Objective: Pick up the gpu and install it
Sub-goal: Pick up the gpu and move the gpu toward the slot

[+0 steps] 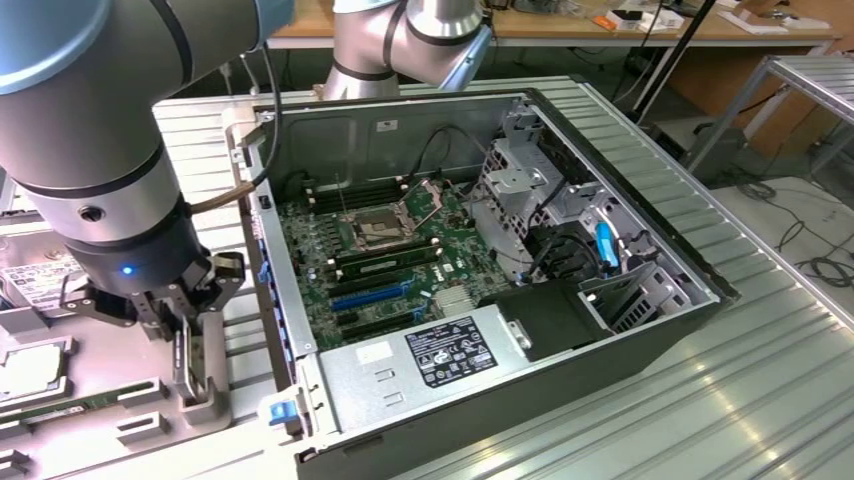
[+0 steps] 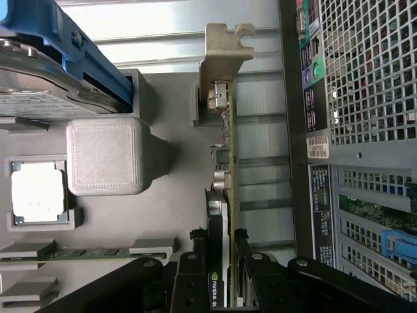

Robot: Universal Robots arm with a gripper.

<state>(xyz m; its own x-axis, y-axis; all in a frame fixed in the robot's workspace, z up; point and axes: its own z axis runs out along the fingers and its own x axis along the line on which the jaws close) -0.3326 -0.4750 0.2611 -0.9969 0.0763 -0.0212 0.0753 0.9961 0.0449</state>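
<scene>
Ribbed metal surface (image 1: 747,380), open case (image 1: 387,130) beside gray tray (image 2: 169,208), my claw (image 2: 218,236) clamped on gpu (image 2: 223,156) standing in tray

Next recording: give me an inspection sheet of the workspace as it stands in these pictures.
Surface: ribbed metal table; grey parts tray beside the open computer case.
Job's things: graphics card standing on edge in its tray slot, not yet in the case.
Clutter: processor, memory stick, hard drive in the tray.
Grippers: gripper closed on the graphics card's sides.
Cables: blue cable and black leads inside the case; loose cables on the floor.
Surroundings: wooden bench behind.
</scene>
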